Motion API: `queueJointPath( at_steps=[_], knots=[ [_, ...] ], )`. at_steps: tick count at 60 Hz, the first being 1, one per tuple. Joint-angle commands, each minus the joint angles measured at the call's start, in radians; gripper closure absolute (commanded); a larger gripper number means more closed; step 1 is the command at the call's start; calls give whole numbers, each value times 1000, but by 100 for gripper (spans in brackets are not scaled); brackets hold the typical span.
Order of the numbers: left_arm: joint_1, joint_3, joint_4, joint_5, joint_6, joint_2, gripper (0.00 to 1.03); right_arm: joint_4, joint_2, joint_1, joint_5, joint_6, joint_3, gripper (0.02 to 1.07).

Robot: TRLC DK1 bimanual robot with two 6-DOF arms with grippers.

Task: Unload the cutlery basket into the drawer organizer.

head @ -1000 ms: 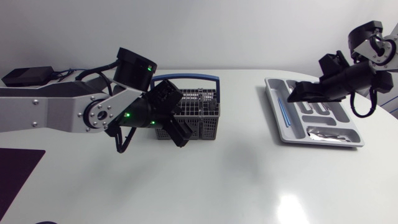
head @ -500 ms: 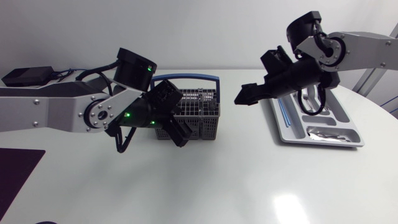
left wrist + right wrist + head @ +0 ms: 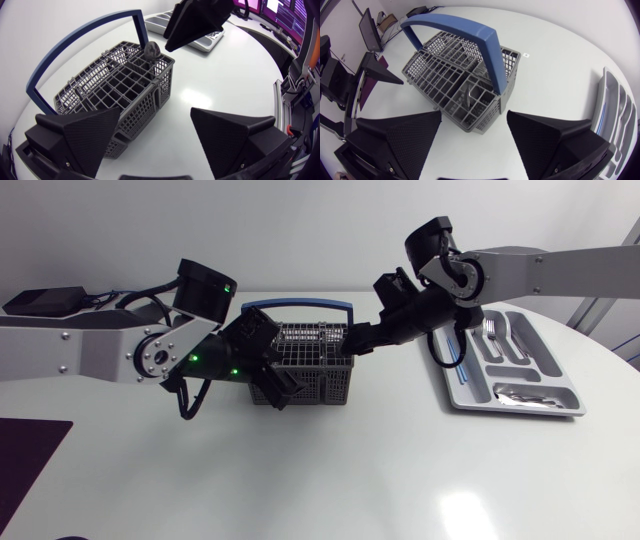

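The grey mesh cutlery basket (image 3: 312, 365) with its blue handle (image 3: 300, 307) stands mid-table. One grey utensil (image 3: 470, 95) stands in a corner compartment at its right end; its rounded head (image 3: 152, 50) shows in the left wrist view. My left gripper (image 3: 275, 377) is open at the basket's front left corner, one finger (image 3: 75, 132) against the basket (image 3: 115, 90) wall, the other over bare table. My right gripper (image 3: 362, 340) hangs open just above the basket's (image 3: 455, 85) right end, empty. The grey drawer organizer (image 3: 455, 395) lies at the right, holding cutlery.
The organizer (image 3: 615, 115) holds forks (image 3: 497, 335), a blue-handled piece (image 3: 455, 365) and shiny pieces (image 3: 525, 395). A dark mat (image 3: 25, 455) lies at the front left edge. A black box (image 3: 40, 300) sits at the back left. Bare white tabletop (image 3: 380, 470) spreads in front.
My right arm has swung left from over the organizer to above the basket's right end. My left gripper has shifted slightly at the basket's corner.
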Motion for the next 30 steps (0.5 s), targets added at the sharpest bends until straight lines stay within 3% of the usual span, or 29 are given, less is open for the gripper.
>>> queueJointPath(
  at_steps=[1,12,23,30],
  knots=[
    [11,13,8,18,10,28,5,8,46,14,-1,33,41,17],
    [17,24,11,41,13,46,5,11,103,22,0,41,90,35],
    [27,24,18,46,16,60,5,20,135,26,0,41,116,60],
    [34,24,23,61,16,63,5,20,148,29,0,41,127,63]
  ],
)
